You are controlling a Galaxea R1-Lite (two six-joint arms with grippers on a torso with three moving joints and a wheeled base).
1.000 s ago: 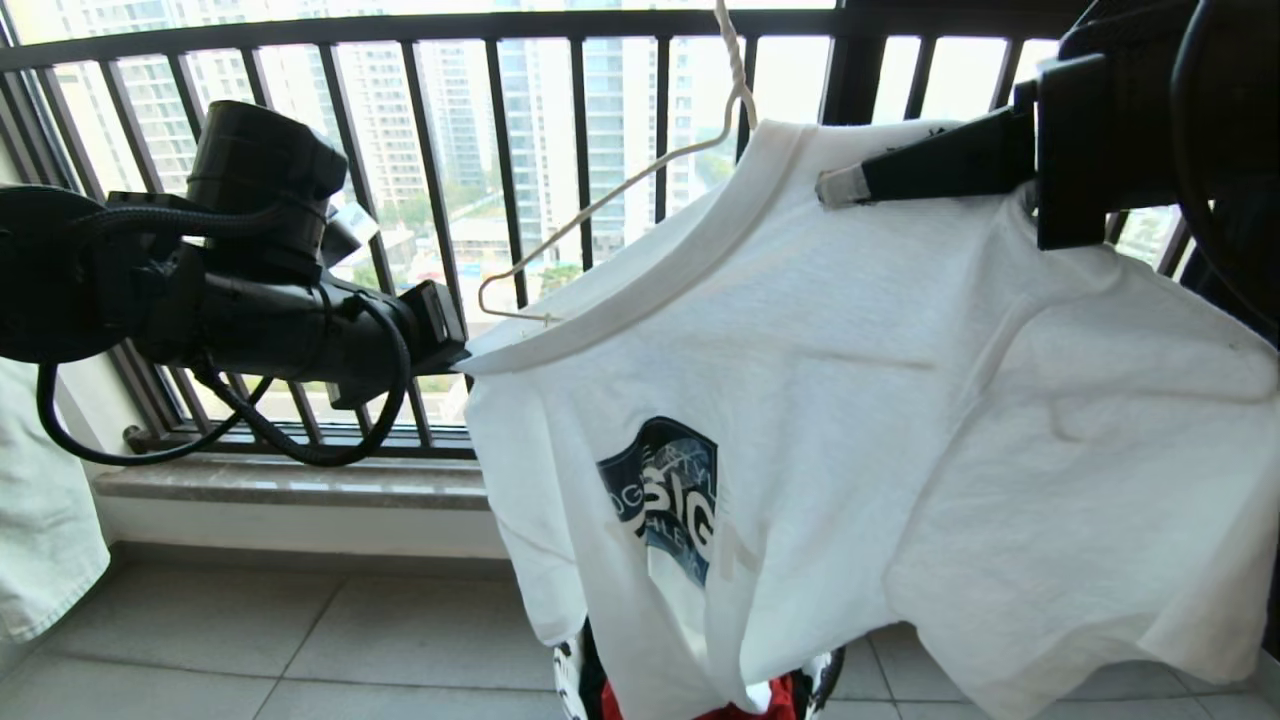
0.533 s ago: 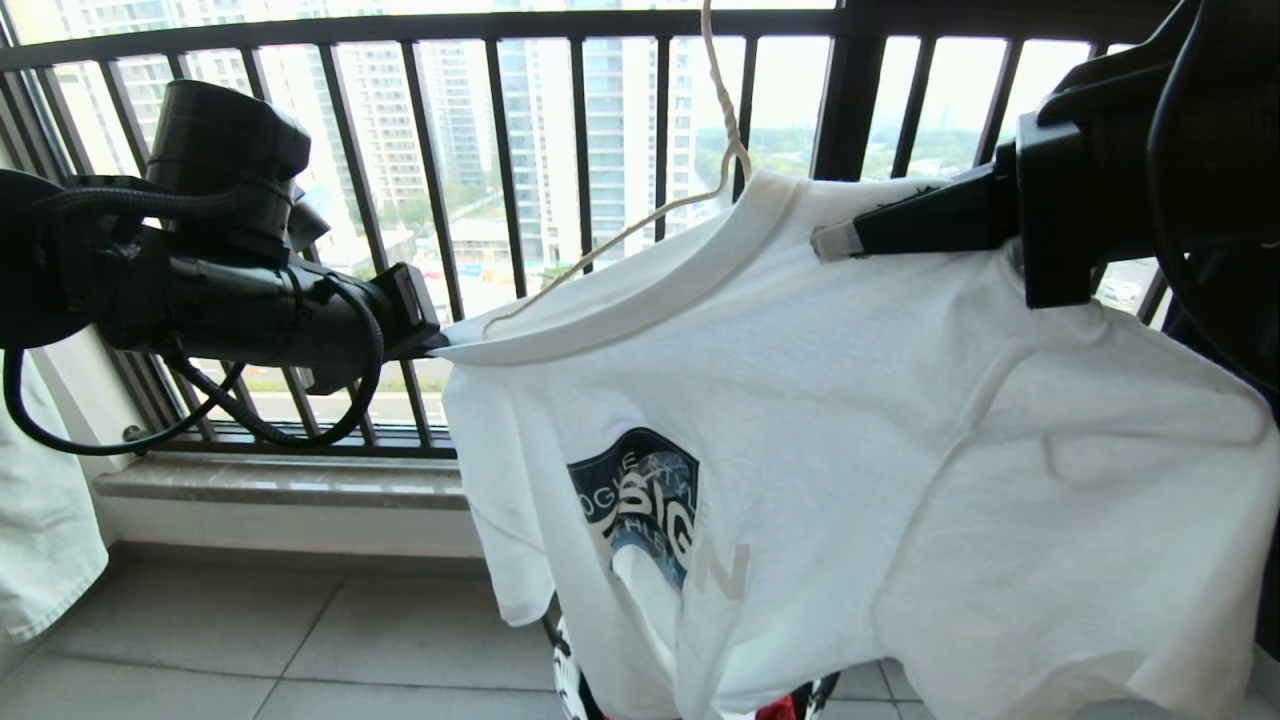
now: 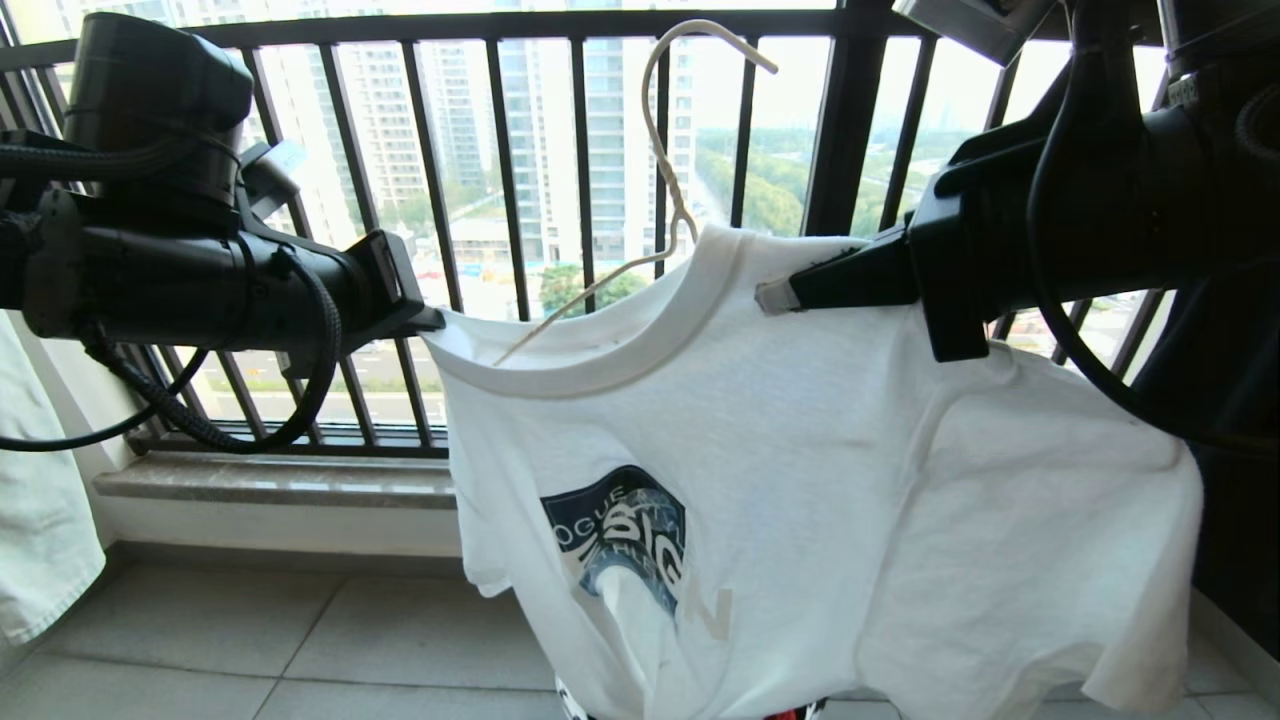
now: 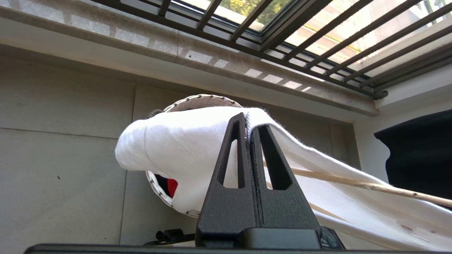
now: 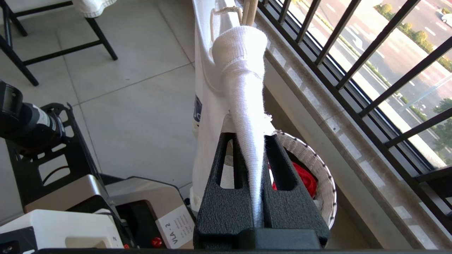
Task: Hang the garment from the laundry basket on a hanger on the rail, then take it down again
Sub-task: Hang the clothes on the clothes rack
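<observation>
White T-shirt held up on the hanger, left claw clamped on its collar, right claw clamped on its shoulder, basket below

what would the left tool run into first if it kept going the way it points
Likely the right tool, clamped on the same T-shirt across from the left tool; depth is unclear, so the hanger wire might come first.

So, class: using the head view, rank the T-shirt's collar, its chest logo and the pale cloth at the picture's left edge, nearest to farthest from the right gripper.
1. Collar: beside the right gripper.
2. Chest logo: lower, on the shirt's front.
3. Pale cloth: far left edge.
</observation>
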